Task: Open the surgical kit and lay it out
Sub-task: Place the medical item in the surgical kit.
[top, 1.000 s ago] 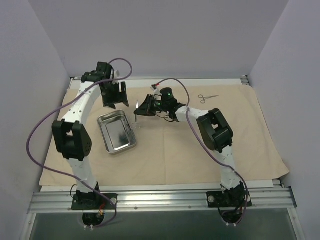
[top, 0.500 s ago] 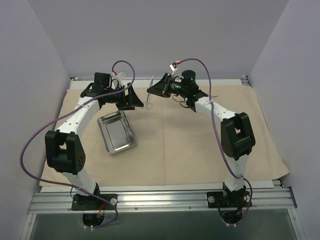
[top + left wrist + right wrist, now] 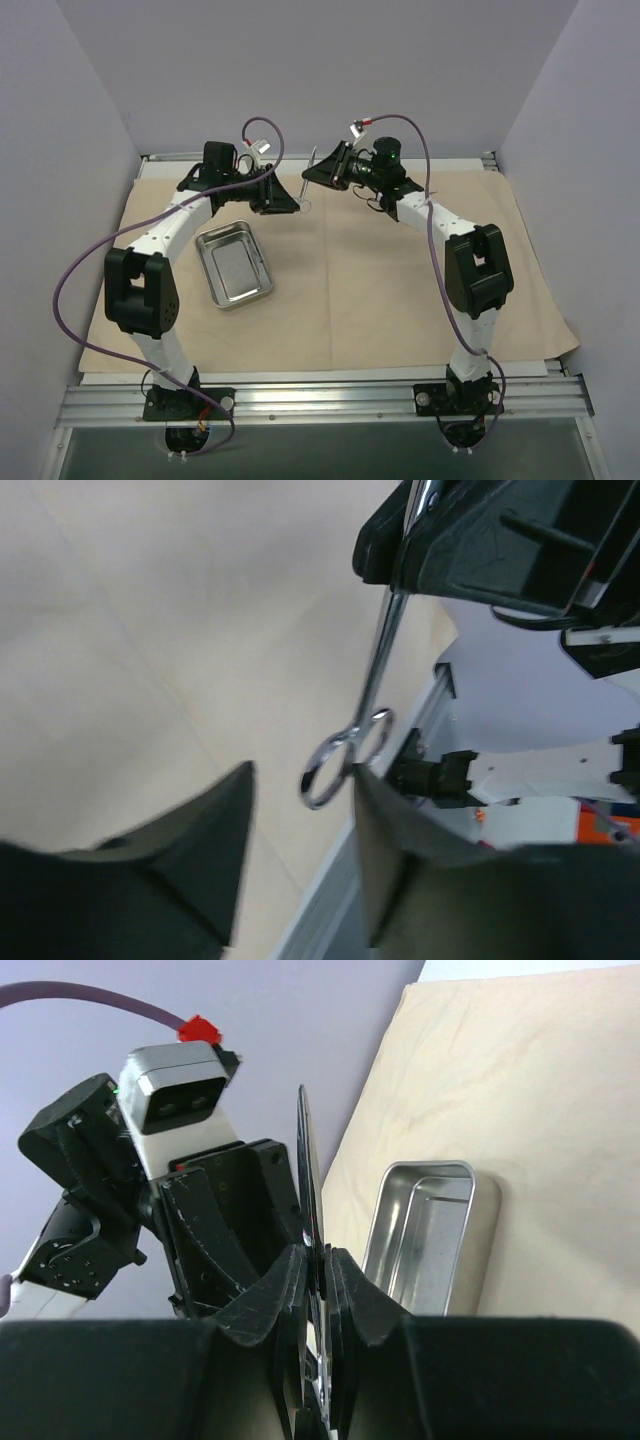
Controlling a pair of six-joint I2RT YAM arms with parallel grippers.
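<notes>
Right gripper (image 3: 318, 1260): clamped on the blade end of the scissors (image 3: 375, 670), ring handles hanging free.
Left gripper (image 3: 300, 780): fingers apart, straddling the rings, not yet gripping.
Place: held in the air above the far edge of the cloth (image 3: 380, 290), tray (image 3: 209, 272) lying nearby.
Handover: best to close squarely on the rings before any release by the right.

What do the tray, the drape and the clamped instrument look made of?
Tray: metal, likely stainless steel, polished; its floor mirrors the surroundings.
Drape: tan cloth or paper-like fabric, matte, with soft creases; the look leaves open which.
Instrument: bright metal, probably steel; thin shiny shaft and ring handles.
</notes>
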